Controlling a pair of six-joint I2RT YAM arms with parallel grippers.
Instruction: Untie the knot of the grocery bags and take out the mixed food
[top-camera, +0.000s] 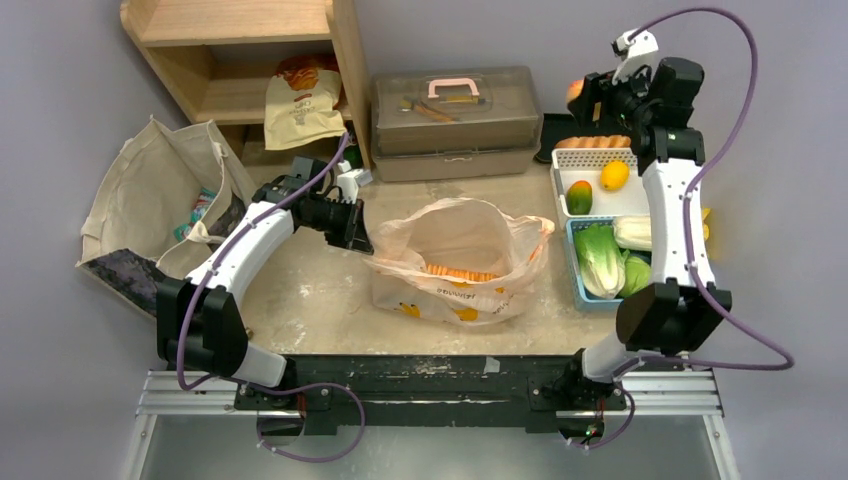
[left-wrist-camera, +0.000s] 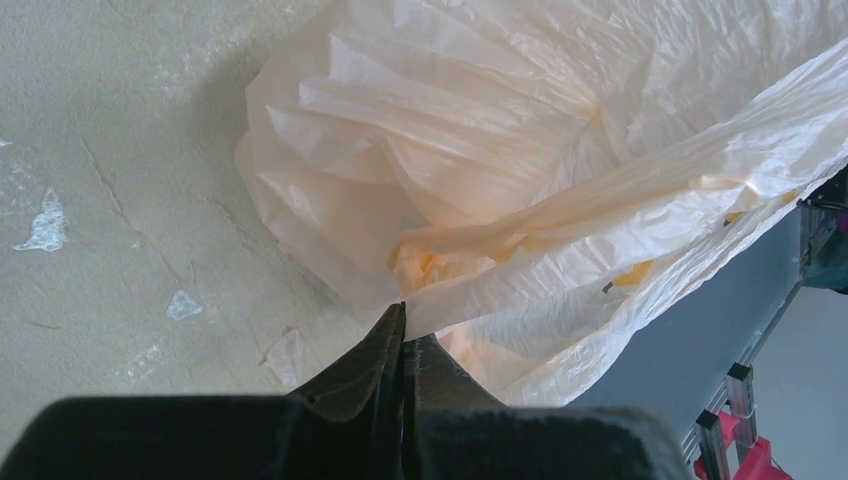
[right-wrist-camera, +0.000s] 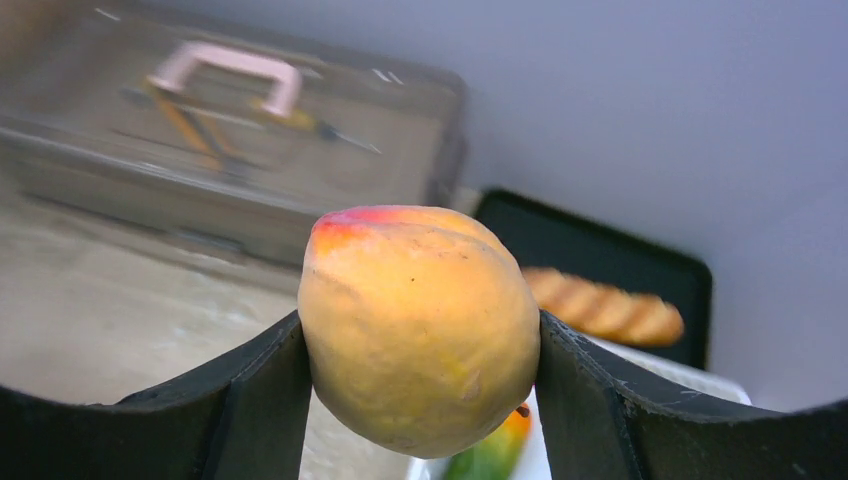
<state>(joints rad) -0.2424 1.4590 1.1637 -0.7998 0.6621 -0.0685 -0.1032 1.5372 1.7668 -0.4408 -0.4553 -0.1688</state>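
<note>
The pale-orange grocery bag (top-camera: 460, 262) lies open-mouthed mid-table, with long orange vegetables (top-camera: 460, 272) showing inside. No knot shows in any view. My left gripper (top-camera: 358, 238) is shut on the bag's left edge; in the left wrist view its tips (left-wrist-camera: 405, 322) pinch the thin plastic (left-wrist-camera: 500, 150). My right gripper (top-camera: 585, 97) is raised at the back right, above the white basket (top-camera: 590, 158). It is shut on a round orange-yellow fruit (right-wrist-camera: 420, 325) with a red blush, held between both fingers (right-wrist-camera: 270, 390).
The white basket holds a yellow fruit (top-camera: 614, 175) and a green-orange fruit (top-camera: 579, 197). A blue basket (top-camera: 578, 285) holds leafy greens (top-camera: 600, 258). A clear toolbox (top-camera: 455, 110), a wooden shelf (top-camera: 250, 60), a canvas tote (top-camera: 160, 200) and a black tray (right-wrist-camera: 600, 250) stand behind.
</note>
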